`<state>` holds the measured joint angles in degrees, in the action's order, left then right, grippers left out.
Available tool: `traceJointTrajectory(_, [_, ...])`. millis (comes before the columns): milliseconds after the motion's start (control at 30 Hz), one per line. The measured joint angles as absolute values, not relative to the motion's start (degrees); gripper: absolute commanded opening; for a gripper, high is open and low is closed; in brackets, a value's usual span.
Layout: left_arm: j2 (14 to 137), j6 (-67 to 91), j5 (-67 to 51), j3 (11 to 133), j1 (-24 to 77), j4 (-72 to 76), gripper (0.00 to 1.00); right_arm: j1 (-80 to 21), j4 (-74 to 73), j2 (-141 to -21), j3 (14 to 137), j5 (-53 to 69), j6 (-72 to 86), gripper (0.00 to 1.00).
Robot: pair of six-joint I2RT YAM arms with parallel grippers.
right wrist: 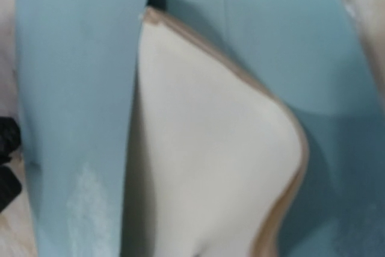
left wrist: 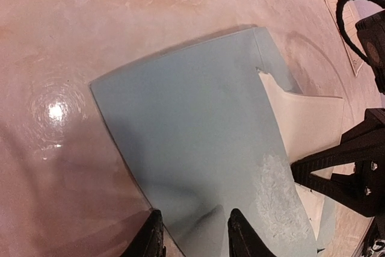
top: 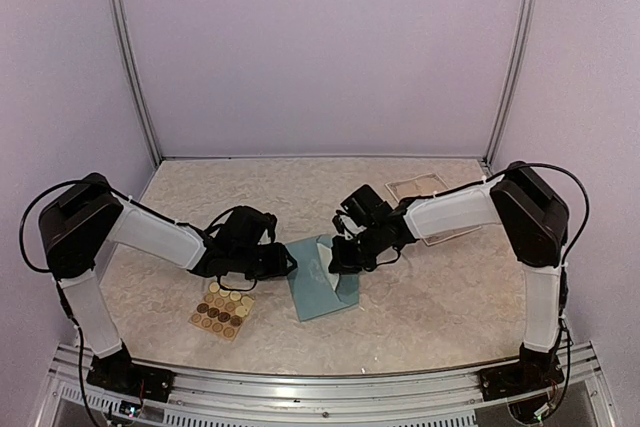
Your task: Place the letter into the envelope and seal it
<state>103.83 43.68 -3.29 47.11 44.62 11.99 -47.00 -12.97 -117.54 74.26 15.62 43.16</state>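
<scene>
The mottled beige worktop (top: 430, 287) carries the teal-blue envelope (top: 312, 287). It lies flat, its long axis running near to far and leaning slightly to the far left. Its open side faces the right arm. A cream letter (right wrist: 204, 148) sits partly inside that opening, bowed upward, with its free end over the envelope's open right flap. Off the envelope's left side, toward the near edge, lies a tan sheet of round stickers (top: 224, 310). Far to the envelope's right lie cream sheets (top: 420, 187). The left tool (left wrist: 192, 236) is at the envelope's left edge, fingers apart, with the paper between them. The right tool (top: 340, 259) is over the envelope's right side at the letter; I cannot tell whether it grips.
</scene>
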Motion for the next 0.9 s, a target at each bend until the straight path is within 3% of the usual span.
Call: traceJointTrajectory(900, [105.06,43.66,1.21,48.12,45.87,12.60,0.35,-47.64,-12.45,-109.86,64.25,15.29,47.59,0.00])
